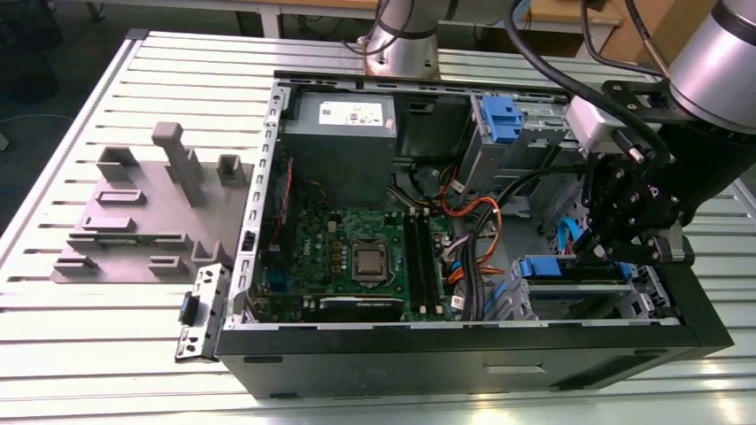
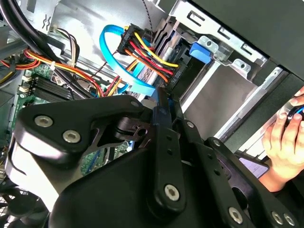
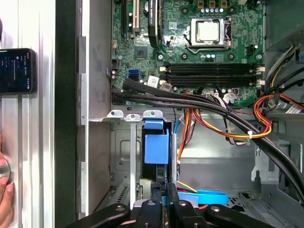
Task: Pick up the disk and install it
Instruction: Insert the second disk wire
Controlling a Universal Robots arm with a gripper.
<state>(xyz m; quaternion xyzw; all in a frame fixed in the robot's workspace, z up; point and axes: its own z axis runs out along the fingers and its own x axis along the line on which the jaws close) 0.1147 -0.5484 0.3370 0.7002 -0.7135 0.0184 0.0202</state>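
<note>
The gripper (image 1: 635, 232) hung inside the open computer case (image 1: 473, 354), and in the first wrist view its fingers (image 3: 160, 191) were drawn narrow, nearly together, gripping the near end of the disk's carrier. The disk stood on edge in the drive bay (image 3: 128, 156), blue carrier up. Beyond lay the motherboard (image 3: 190, 42).

Slatted metal table (image 1: 95, 354); wooden desk (image 1: 354, 7) behind.
</note>
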